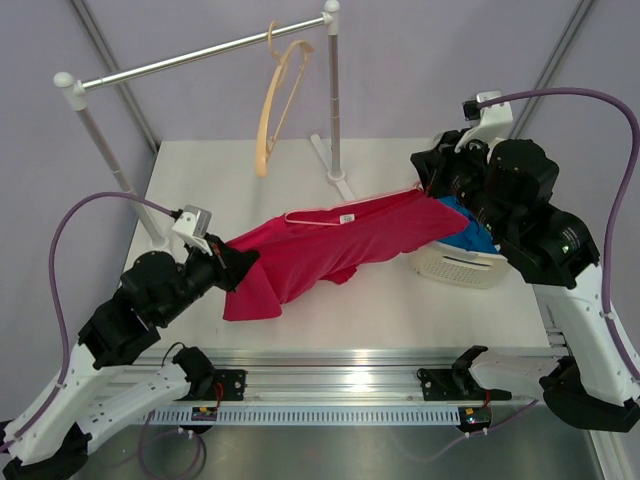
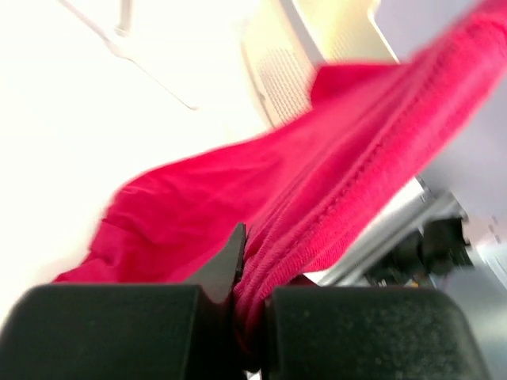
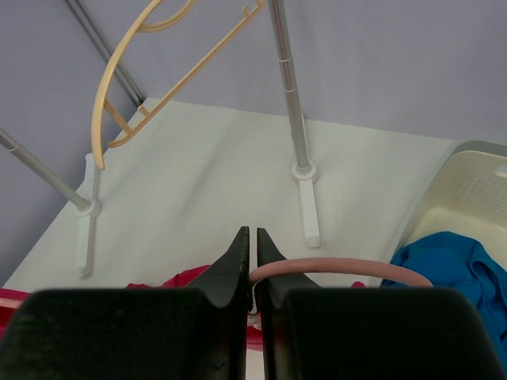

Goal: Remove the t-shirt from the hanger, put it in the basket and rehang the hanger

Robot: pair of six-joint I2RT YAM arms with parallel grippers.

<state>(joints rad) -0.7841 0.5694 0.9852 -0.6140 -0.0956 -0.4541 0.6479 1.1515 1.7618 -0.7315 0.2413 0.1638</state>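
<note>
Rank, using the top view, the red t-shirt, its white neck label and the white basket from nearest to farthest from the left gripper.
1. The red t-shirt: clamped in the left gripper, near left.
2. The white neck label: mid-table.
3. The white basket: far right.

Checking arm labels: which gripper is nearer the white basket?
Right. The right gripper is just beside the white basket, shut on the pink hanger; the left gripper is across the table, shut on the red t-shirt.
</note>
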